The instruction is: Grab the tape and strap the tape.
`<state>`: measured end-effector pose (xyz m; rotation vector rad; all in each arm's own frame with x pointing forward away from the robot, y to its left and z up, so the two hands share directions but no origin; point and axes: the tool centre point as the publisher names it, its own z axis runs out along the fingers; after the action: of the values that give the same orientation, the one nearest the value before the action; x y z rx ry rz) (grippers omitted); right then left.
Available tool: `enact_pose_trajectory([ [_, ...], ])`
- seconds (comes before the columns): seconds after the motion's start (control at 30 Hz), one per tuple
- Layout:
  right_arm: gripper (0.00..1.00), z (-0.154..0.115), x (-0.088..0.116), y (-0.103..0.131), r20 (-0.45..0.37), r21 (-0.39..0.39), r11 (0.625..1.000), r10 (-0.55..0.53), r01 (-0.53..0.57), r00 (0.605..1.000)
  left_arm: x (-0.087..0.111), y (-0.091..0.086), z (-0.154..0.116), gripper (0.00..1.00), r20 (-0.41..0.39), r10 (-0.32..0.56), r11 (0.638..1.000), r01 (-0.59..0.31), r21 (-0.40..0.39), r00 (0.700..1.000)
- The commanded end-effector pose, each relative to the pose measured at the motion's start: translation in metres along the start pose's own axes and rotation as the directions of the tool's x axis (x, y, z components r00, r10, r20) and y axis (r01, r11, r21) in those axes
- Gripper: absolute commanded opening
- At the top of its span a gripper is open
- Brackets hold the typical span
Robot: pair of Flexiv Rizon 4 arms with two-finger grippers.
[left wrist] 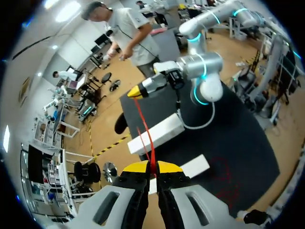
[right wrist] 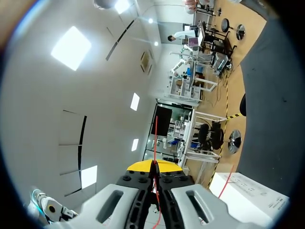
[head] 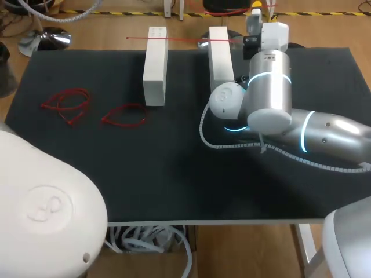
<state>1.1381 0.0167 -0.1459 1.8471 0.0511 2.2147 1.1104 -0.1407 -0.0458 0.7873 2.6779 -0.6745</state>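
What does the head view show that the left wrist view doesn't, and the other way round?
Only the head view shows a white part of the left arm, close to the camera. Only the left wrist view shows the left end effector, shut on the red tape. Both show a separate red tape lying across the two white blocks, as well as the right arm and red loops lying on the black mat.

Bright overhead light; ceiling panels [right wrist: 71, 47] glare; table [head: 87, 174] shadows faint.
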Motion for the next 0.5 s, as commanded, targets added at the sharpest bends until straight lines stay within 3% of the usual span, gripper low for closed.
enact_pose_trajectory([
  [0.03, 0.0, 0.0, 0.001, 0.0, 0.006, -0.001, 1.0, -0.001, 0.001, 1.0, -0.01, 0.003, 0.006, 0.0, -0.424, 0.059, 0.989, -0.11, -0.096, 0.904],
  [0.1, 0.0, 0.0, 0.001, 0.0, 0.006, -0.001, 1.0, -0.001, 0.001, 1.0, -0.012, 0.005, 0.007, 0.0, -0.413, 0.033, 0.99, -0.085, -0.109, 0.91],
  [0.3, 0.0, 0.0, 0.001, 0.0, 0.006, -0.001, 1.0, -0.001, 0.001, 1.0, -0.015, 0.006, -0.014, 0.0, -0.396, -0.013, 0.954, -0.107, -0.279, 0.918],
  [0.5, 0.0, 0.0, 0.001, 0.0, 0.006, -0.001, 1.0, -0.001, 0.001, 1.0, -0.002, 0.003, -0.014, 0.0, -0.417, -0.051, 0.957, -0.075, -0.281, 0.908],
])
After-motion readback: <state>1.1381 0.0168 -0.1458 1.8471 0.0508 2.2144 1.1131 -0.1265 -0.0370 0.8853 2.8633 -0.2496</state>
